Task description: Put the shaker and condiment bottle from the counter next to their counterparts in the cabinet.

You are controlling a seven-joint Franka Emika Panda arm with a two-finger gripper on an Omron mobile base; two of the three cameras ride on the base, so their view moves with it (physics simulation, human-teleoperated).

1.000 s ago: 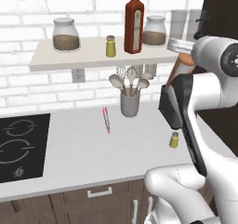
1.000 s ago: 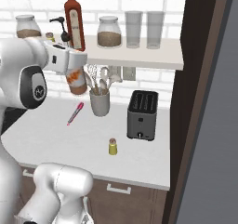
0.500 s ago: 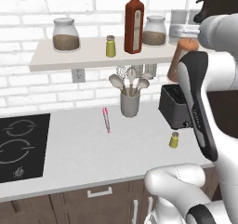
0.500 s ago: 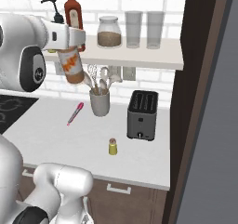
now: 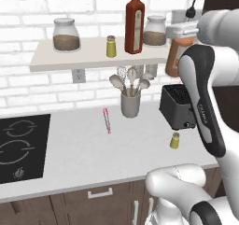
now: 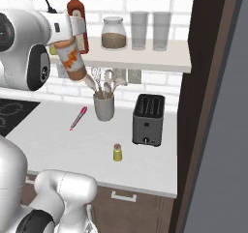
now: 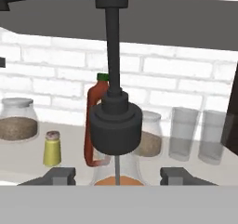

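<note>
One condiment bottle (image 6: 70, 58) was clamped in the gripper (image 7: 116, 175), up near the cabinet (image 5: 93, 56). It should be set upright beside the red bottle (image 5: 134, 23). The shaker (image 5: 175, 140) waited on the counter (image 5: 84, 149).

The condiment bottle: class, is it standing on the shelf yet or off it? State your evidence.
Off it. The condiment bottle hangs tilted in the gripper, in front of the shelf, base in mid-air above the counter.

Condiment bottle (image 5: 176, 56) half hidden behind arm; its pump cap (image 7: 115, 125) hides red bottle (image 7: 94, 125).
</note>
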